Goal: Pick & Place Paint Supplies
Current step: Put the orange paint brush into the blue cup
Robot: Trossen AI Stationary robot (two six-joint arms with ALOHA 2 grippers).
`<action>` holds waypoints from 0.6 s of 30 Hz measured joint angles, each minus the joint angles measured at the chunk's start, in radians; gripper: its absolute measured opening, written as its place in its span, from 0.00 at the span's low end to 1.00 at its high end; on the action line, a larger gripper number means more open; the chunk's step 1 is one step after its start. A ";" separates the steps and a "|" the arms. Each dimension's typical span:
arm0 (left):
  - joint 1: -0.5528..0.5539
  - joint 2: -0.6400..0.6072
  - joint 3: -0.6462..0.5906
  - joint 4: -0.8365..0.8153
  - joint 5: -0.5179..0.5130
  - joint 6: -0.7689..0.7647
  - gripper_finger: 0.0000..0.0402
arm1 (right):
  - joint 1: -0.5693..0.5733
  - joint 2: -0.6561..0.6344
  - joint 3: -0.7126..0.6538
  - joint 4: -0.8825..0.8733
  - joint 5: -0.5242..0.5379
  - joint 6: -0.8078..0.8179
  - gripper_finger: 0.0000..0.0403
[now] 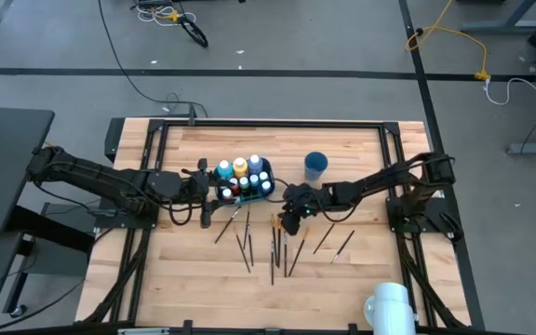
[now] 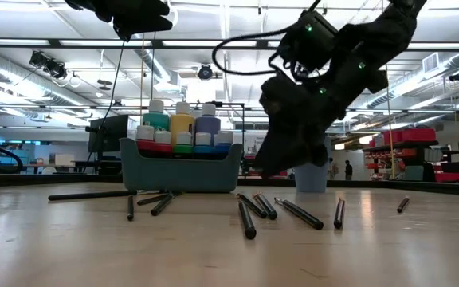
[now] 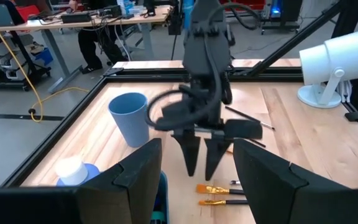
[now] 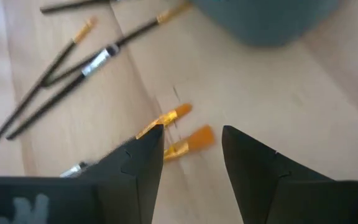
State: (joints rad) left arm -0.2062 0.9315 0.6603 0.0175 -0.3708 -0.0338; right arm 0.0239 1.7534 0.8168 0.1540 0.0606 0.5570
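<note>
A teal bin (image 1: 246, 180) on the table's far middle holds several white-capped paint bottles (image 2: 180, 123), standing upright. Thin dark paintbrushes (image 1: 273, 244) lie flat and scattered on the wood on the bin's near side. My right gripper (image 4: 191, 130) hangs open, pointing down, a little above two orange-bristled brushes (image 4: 180, 116) close to the bin; in the low view its tips (image 2: 271, 166) are clear of the table. My left gripper (image 1: 208, 191) is open, raised high beside the bin's left end, and holds nothing.
A blue cup (image 1: 315, 166) stands right of the bin, toward the far edge. A white lamp-like object (image 1: 388, 305) sits at the near right edge. More brushes (image 1: 333, 244) lie toward the right. Black frame rails (image 1: 398, 149) border the table.
</note>
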 joint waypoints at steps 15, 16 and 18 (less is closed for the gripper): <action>0.000 0.000 0.000 0.000 -0.002 0.000 0.52 | 0.006 0.099 0.002 0.075 -0.024 0.061 0.41; 0.000 0.000 0.000 0.001 -0.002 0.000 0.52 | 0.006 0.106 0.002 0.089 -0.024 0.059 0.41; 0.000 0.000 0.000 0.000 -0.002 0.000 0.52 | 0.007 0.118 0.002 0.115 -0.020 0.046 0.40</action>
State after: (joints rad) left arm -0.2062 0.9315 0.6604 0.0179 -0.3725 -0.0340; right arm 0.0307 1.8719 0.8188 0.2693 0.0408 0.6034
